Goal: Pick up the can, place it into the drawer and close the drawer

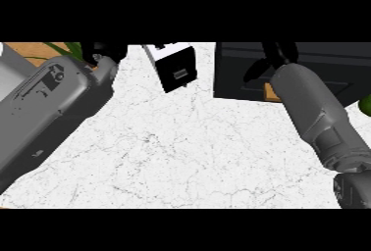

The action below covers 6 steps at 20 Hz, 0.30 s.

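The white marbled counter [188, 157] bears a black drawer unit [319, 63] and a small black-and-white box [174, 68].

Worktop [188, 157]: white marble, fine grey veining throughout.
Left forearm [51, 103]: mid grey, small black markings.
Right forearm [319, 112]: darker grey, plain.
Left hand [101, 50]: black, at 11 o'clock.
Right hand [275, 56]: black, at 1 o'clock.
Drawer unit [333, 63]: black, with a tan strip beside the right wrist.
Small box [172, 66]: black face, white side, at 12 o'clock.
Leaves [62, 49]: green, over a tan surface at 11 o'clock.
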Tool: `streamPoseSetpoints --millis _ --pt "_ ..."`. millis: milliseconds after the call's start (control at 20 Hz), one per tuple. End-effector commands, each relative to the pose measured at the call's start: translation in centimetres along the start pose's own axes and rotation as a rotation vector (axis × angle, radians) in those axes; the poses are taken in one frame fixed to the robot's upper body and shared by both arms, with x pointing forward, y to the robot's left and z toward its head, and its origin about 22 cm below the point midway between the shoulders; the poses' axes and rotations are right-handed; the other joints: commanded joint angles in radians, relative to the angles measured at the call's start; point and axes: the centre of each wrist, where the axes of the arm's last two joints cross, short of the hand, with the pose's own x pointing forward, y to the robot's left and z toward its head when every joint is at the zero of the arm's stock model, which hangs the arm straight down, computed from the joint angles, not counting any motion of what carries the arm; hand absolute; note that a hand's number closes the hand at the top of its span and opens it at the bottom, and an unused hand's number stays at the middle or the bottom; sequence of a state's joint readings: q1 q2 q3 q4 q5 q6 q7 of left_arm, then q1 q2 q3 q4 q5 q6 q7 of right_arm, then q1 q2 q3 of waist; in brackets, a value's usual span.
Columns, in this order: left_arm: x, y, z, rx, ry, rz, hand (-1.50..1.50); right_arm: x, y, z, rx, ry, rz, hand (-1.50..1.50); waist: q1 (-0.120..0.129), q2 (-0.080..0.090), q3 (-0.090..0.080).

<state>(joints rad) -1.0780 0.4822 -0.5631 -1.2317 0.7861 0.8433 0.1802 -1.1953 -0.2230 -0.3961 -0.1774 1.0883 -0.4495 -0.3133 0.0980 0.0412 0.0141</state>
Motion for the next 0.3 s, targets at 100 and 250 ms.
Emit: streamPoseSetpoints --millis 100,250 --pt "-0.8 0.6 0.8 0.009 0.008 -0.001 -1.50 1.5 -0.5 -0.9 -0.112 0.039 -0.352 -1.50 0.015 -0.011 -0.009" --pt "-1.4 0.7 1.3 0.003 0.012 -0.008 -1.50 1.2 -1.2 -1.2 -0.118 0.019 -0.382 -1.50 0.011 -0.010 -0.010"
